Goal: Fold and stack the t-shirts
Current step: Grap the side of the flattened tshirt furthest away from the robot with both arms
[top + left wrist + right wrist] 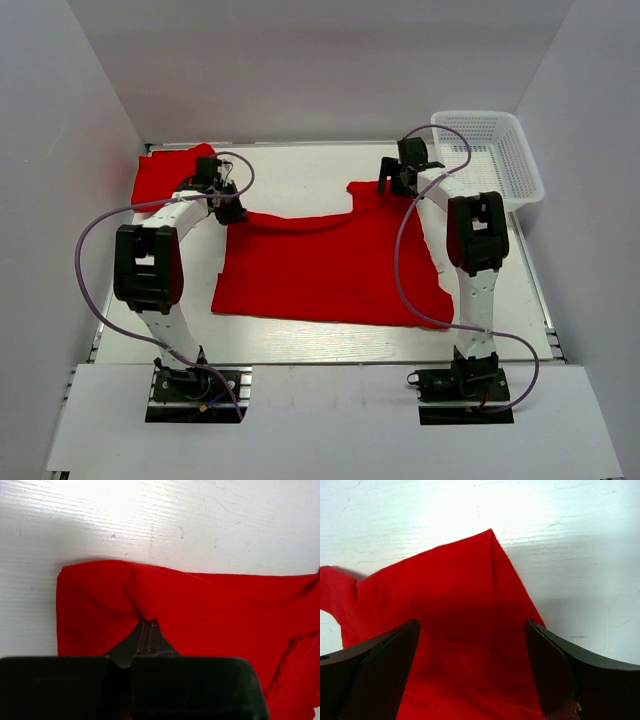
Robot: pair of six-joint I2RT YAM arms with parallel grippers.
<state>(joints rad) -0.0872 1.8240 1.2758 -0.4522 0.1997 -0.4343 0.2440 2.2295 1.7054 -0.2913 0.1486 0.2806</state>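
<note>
From the top camera the left arm lies across the second bright red cloth t-shirt (165,172) at the far left corner of the counter (300,175), so I see only a rumpled patch of it against the left wall and cannot tell whether it is folded. The plain bright red short-sleeved t-shirt (325,268) lies spread over the middle of the counter, neckline toward the right. Its right side is partly hidden behind the right arm, and its far left part is drawn out in a narrow band toward the left fingers (229,209).

In the left wrist view the black housing blocks most of the bottom of the picture. Above it the left fingers (143,637) are pressed together, clamped on a pinch of that shirt's cloth (200,605), which runs off the right edge of the frame. In the right wrist view the right fingers (382,667) stand wide apart with a pointed corner of the same shirt (470,605) between them, touching neither. From above, the right fingers (392,180) sit over the shirt's far right corner.

The counter is white, with fine scratches and a strong glare in both wrist views. Plain pale walls close it in on three sides. A white plastic mesh basket (495,150) stands at the far right corner, and thin purple-grey cables (100,230) loop off both arms
</note>
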